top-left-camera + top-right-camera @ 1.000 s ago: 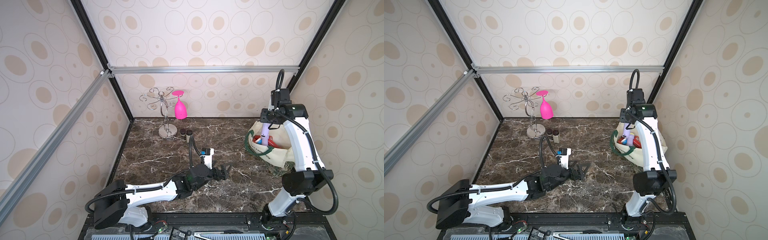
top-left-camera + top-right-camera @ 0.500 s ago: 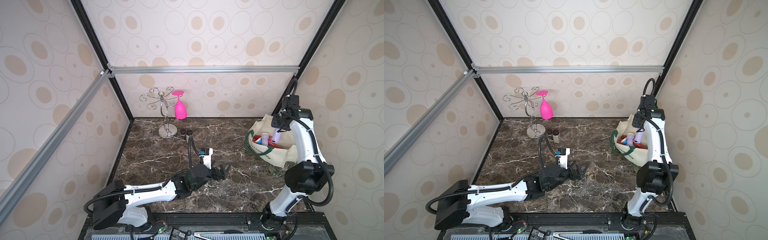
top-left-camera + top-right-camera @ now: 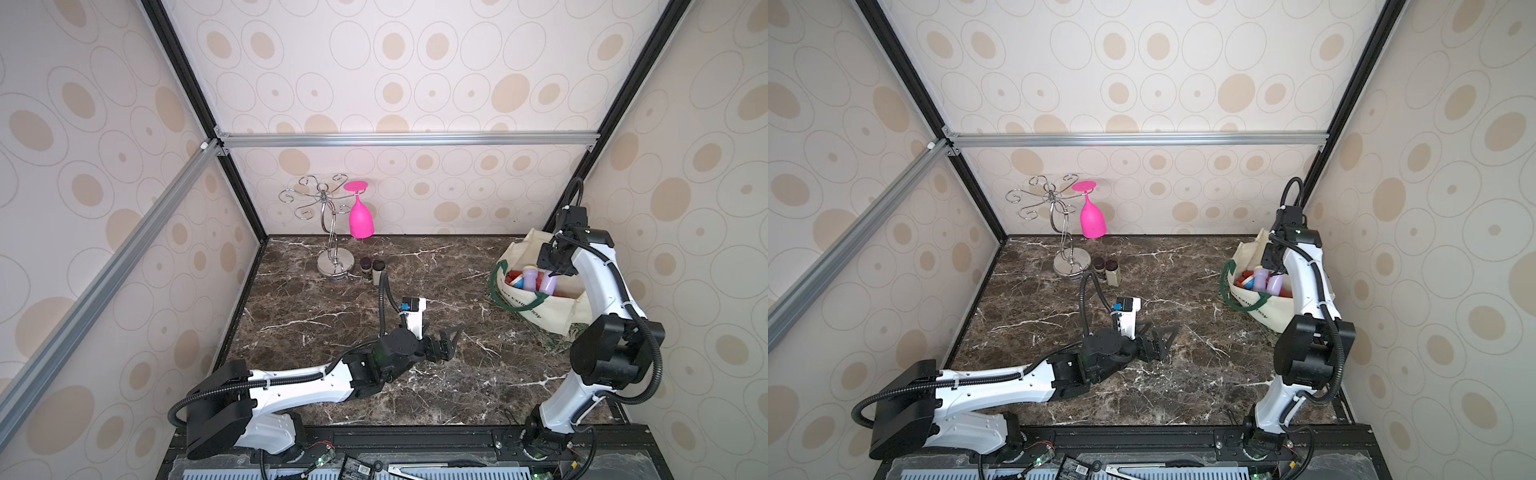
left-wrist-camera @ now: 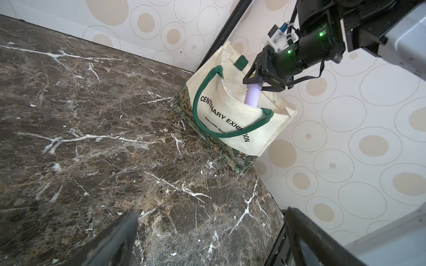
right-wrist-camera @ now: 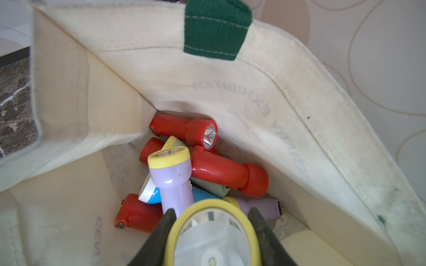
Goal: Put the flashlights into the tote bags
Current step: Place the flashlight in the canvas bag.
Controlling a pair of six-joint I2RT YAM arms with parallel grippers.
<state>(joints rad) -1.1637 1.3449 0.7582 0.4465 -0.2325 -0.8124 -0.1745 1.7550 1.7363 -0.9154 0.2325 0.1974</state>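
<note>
Bright, even, diffuse light; soft, faint shadows.
Inside the cream canvas tote bag with dark green handles [image 5: 265, 96], a red plastic flashlight [image 5: 182, 130] glints at its reflector; at the bag's mouth, the yellow-ringed lilac plastic flashlight [image 5: 212, 237] and the right gripper [image 5: 212, 210] clamping it are out of focus.

both top views look down from high above the front edge toward the back wall [image 3: 415, 199], far enough to take in the whole table [image 3: 316, 299]. the left wrist view sits low over the table, facing the bag [image 4: 267, 138] in the far corner. the right wrist view looks into the bag, very close. all four share the bag.
</note>
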